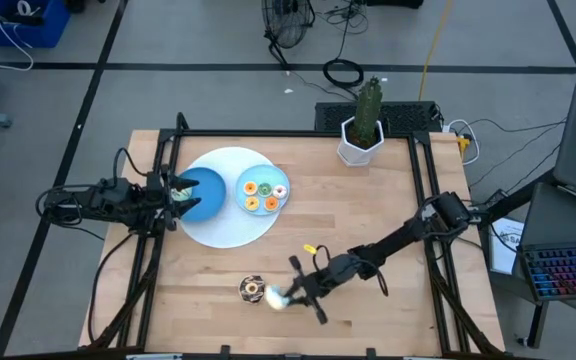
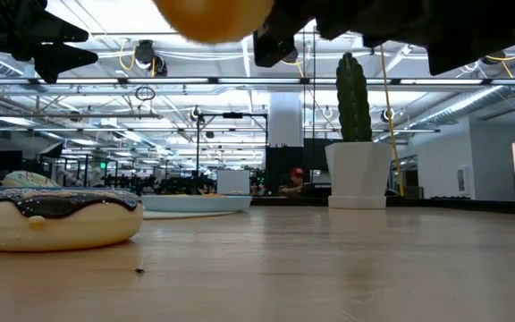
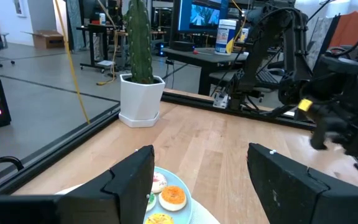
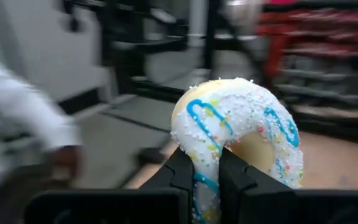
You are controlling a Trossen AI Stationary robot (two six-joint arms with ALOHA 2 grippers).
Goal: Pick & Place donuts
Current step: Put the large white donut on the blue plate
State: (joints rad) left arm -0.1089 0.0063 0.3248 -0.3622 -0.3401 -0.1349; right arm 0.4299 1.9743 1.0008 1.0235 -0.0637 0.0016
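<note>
My right gripper (image 1: 286, 295) hovers near the table's near edge, shut on a white-iced donut (image 4: 235, 134) with blue stripes and sprinkles. The low view shows that donut's yellow underside (image 2: 213, 16) high above the table. A chocolate-iced donut (image 1: 251, 289) lies flat on the table just left of it and also appears in the low view (image 2: 56, 219). Several more donuts (image 1: 264, 192) sit on a small light blue plate (image 1: 264, 174). My left gripper (image 3: 201, 155) is open and holds nothing, waiting at the left over the dark blue bowl (image 1: 206, 196). My right gripper pinches the white donut between its two fingers (image 4: 182, 171), on one side of the ring (image 4: 207, 155). The arm reaches in from the table's right. The donut stands on edge above the fingers, lifted clear of the table.
A large pale round plate (image 1: 230, 228) lies under the bowl and the small plate. A potted cactus (image 1: 365, 125) stands at the far edge. Bare wood stretches between the plates and my right arm.
</note>
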